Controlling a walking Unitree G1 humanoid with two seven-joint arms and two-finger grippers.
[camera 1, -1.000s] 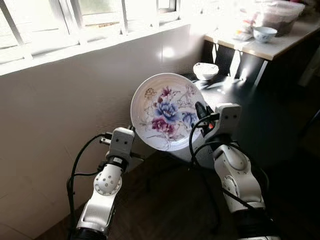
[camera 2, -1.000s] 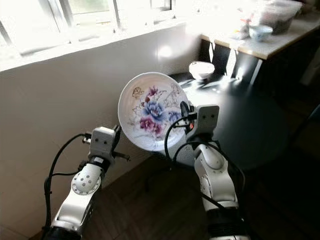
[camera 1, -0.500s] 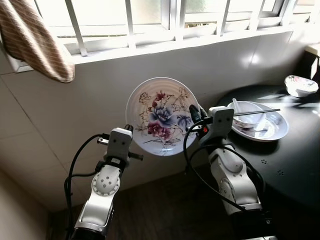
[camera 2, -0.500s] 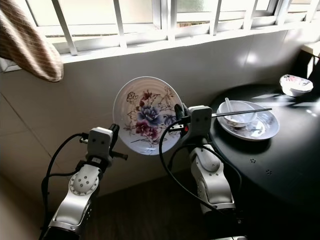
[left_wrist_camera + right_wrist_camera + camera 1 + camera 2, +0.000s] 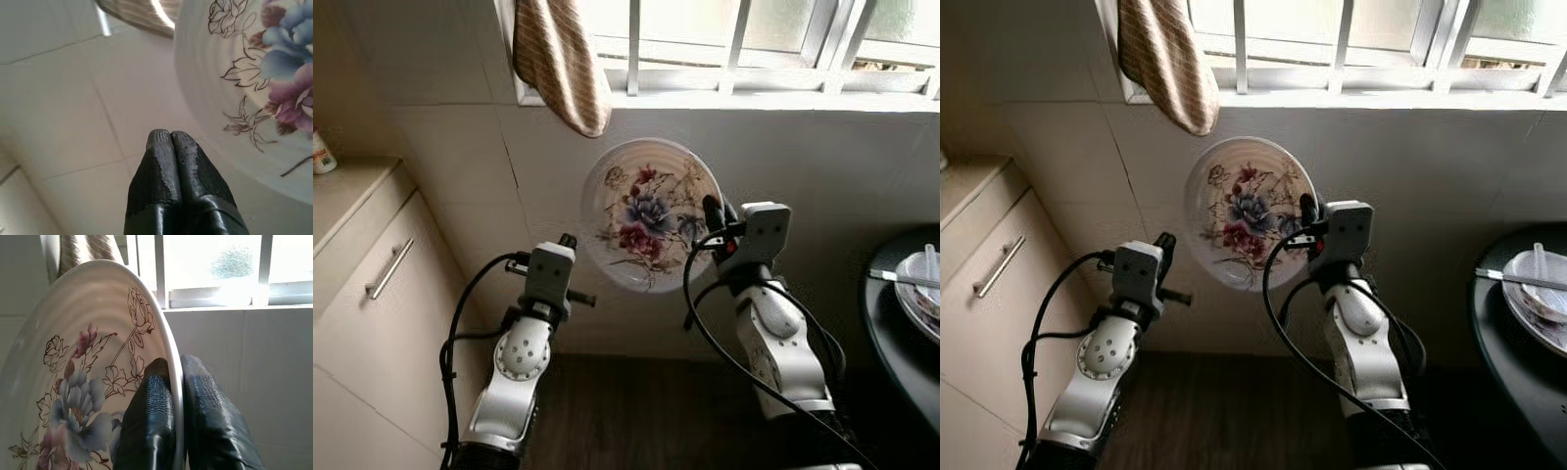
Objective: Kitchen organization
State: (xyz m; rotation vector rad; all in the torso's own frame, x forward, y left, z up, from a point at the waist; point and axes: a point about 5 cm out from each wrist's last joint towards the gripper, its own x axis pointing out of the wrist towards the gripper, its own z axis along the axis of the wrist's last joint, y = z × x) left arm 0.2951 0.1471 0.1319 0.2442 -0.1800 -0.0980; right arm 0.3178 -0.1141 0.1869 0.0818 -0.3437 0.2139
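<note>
A white plate with blue and purple flowers [image 5: 651, 227] is held upright in front of the tiled wall, its painted face toward me. My right gripper [image 5: 711, 217] is shut on the plate's right rim, one finger on each side [image 5: 156, 396]. My left gripper [image 5: 569, 242] is raised a little to the left of the plate, apart from it, its two black fingertips [image 5: 168, 139] pressed together with nothing between them.
A striped cloth [image 5: 558, 59] hangs from the barred window [image 5: 734, 44] above the plate. A cream cabinet with a metal handle [image 5: 389, 266] and counter stand at the left. A dark round table [image 5: 901, 333] with dishes and chopsticks [image 5: 920, 289] is at the right edge.
The view has swung left: the table slid to the right edge and the cabinet came into view. Both arms and the plate keep the same pose relative to me.
</note>
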